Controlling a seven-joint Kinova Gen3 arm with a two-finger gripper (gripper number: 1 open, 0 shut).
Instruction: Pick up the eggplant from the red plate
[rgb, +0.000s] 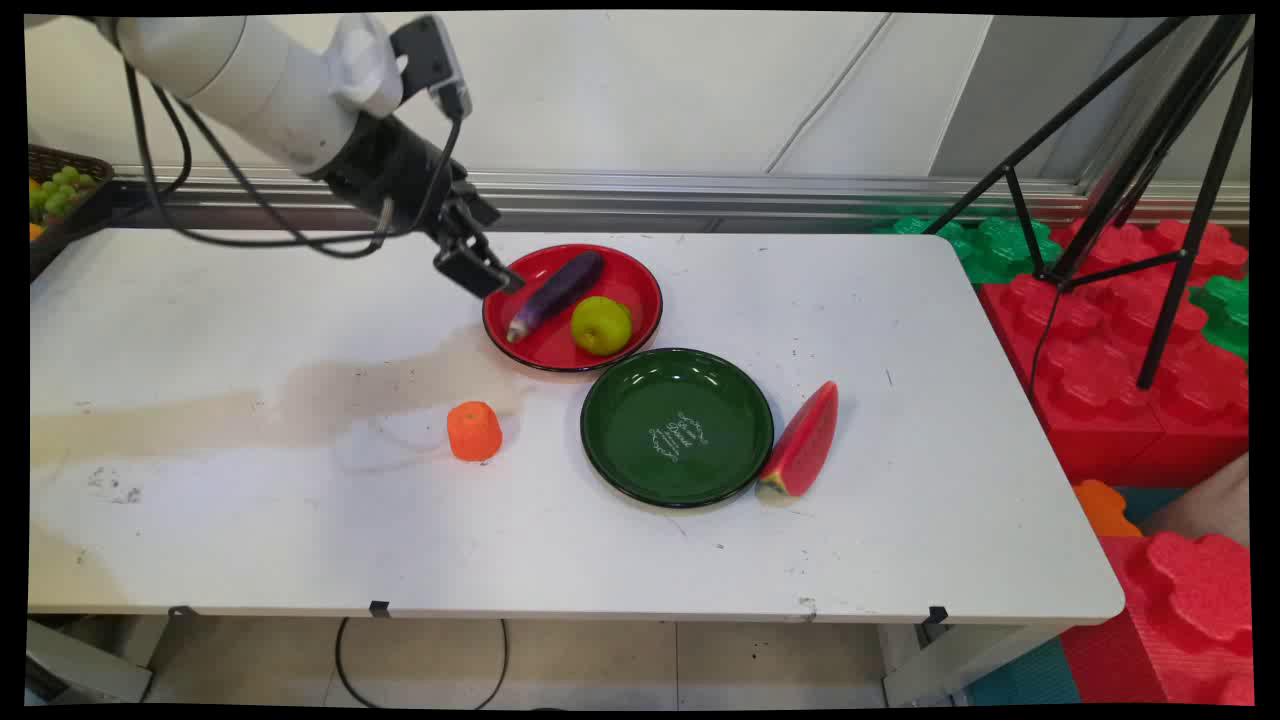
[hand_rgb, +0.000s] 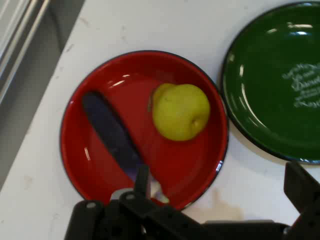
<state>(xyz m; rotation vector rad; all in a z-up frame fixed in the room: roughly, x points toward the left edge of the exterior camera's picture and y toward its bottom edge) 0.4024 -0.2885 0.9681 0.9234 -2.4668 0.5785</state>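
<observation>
Your gripper (rgb: 478, 268) hangs over the red plate's (rgb: 640, 290) rim at its 9 o'clock, fingers spread wide and holding nothing. On that plate lie a purple eggplant (rgb: 556, 294) and a green apple (rgb: 601, 325) (apple at the eggplant's 4 o'clock). The green plate (rgb: 620, 440) sits just beside, at 5 o'clock.
</observation>
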